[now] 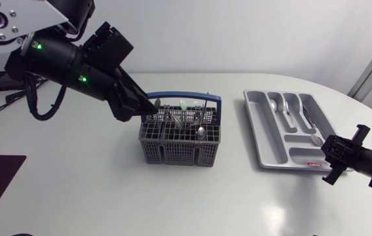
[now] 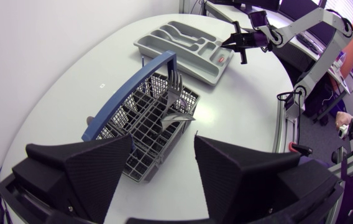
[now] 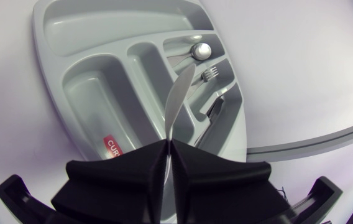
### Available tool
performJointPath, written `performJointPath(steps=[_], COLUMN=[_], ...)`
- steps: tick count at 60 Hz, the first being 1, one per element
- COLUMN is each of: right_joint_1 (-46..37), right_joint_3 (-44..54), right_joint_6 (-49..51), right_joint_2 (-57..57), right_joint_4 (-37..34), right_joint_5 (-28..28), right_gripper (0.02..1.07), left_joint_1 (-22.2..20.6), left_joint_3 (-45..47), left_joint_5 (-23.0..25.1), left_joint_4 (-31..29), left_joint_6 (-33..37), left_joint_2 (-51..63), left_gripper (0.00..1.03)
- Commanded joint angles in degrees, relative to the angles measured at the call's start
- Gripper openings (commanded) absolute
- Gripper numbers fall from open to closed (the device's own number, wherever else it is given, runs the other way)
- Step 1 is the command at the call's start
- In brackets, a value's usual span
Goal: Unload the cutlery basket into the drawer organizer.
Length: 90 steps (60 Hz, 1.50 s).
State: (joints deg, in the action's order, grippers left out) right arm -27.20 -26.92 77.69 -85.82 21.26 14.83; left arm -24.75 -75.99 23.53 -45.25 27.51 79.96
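Over grey organizer (image 3: 71, 37), slim silver knife (image 3: 176, 99)

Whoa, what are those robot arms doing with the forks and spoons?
The robot is emptying a cutlery basket into a drawer organizer. Its right tool is shut on a silver cutlery piece above the organizer, where a spoon already lies. Its left tool hangs open by the basket, which has more cutlery inside.

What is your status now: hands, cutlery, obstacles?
Left hand open above basket end, cutlery inside. Right hand shut on knife, over organizer. No obstacle seen.
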Motion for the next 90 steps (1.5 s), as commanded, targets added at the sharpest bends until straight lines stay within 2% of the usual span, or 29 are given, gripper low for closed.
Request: performJointPath(steps=[1, 8, 16, 27, 42, 51, 56, 70, 90], right_joint_1=[0.8, 1.4, 1.4, 0.8, 1.5, 4.8, 6.8, 13.3, 24.5], right_joint_3=[1.7, 2.5, 3.0, 2.8, -0.9, -0.2, 0.8, 2.7, 5.4], right_joint_6=[2.1, 2.2, 2.0, -0.9, -8.5, -11.8, -13.7, -17.7, -24.9], right_joint_2=[-1.3, -1.2, 0.1, 5.6, 17.4, 23.9, 26.8, 32.8, 36.3], right_joint_4=[0.8, 0.8, 0.7, -1.6, -20.3, -28.4, -30.7, -36.5, -37.2], right_joint_5=[-0.9, -1.7, -1.6, -0.9, 4.7, 7.8, 8.5, 10.0, 7.8], right_gripper=[0.24, 0.44, 0.75, 0.89, 0.89, 0.91, 0.92, 0.92, 0.92], left_joint_1=[0.1, -0.3, -1.4, -2.6, -6.4, -9.3, -10.6, -17.4, -23.5], left_joint_3=[0.8, 0.5, -0.1, -1.3, -1.5, -1.0, -0.5, 2.4, 5.3], left_joint_5=[-0.2, -0.8, -1.8, -3.1, -5.0, -7.7, -9.3, -19.6, -34.3], left_joint_4=[-1.1, -1.4, -1.7, -2.0, -2.2, -1.1, 0.2, 3.8, 6.4], left_joint_6=[1.3, 1.3, 1.4, 2.3, 6.1, 10.1, 13.4, 25.6, 42.4], left_joint_2=[-1.0, -0.9, -0.9, -0.8, -0.3, -0.2, -0.2, 0.0, 1.9], left_gripper=[0.87, 0.87, 0.88, 0.90, 0.90, 0.90, 0.90, 0.90, 0.89])
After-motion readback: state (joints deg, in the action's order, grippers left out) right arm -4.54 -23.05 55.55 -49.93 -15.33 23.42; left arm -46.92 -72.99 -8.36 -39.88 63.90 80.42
